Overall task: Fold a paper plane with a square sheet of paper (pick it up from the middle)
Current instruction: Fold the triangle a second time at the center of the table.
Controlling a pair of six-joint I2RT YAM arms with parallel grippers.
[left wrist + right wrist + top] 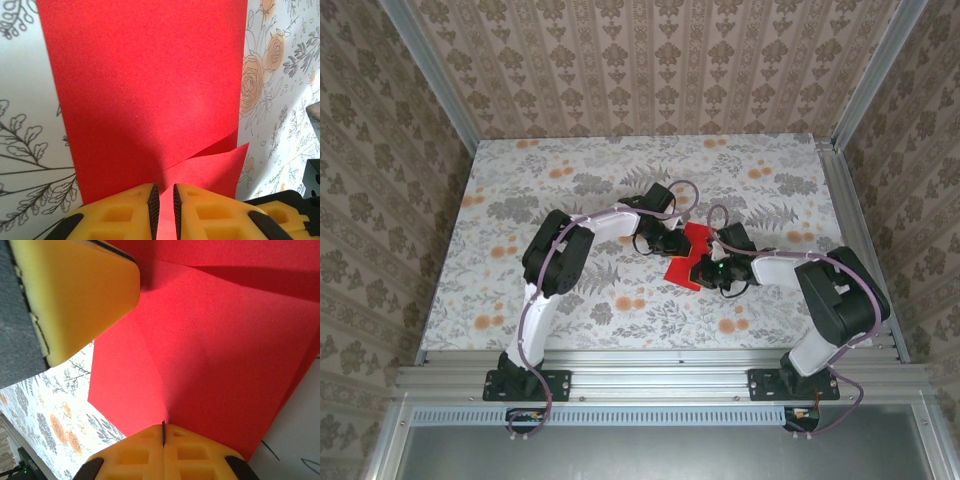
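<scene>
The red sheet of paper (685, 270) lies partly folded on the flower-print table (550, 180), between my two grippers. My left gripper (672, 243) stands at its left edge. In the left wrist view the sheet of paper (145, 90) has one flap folded over, and the left gripper (163, 189) is open by a narrow gap with red paper showing in that gap. My right gripper (714, 263) is at the sheet's right side. Seen from the right wrist, that gripper (163, 425) is shut on the sheet of paper (215, 350), and a crease runs up from its jaws.
A yellow finger (75, 295) of the left gripper hangs close over the paper in the right wrist view. Patterned walls (650, 60) close in the table on three sides. An aluminium rail (650, 378) runs along the near edge.
</scene>
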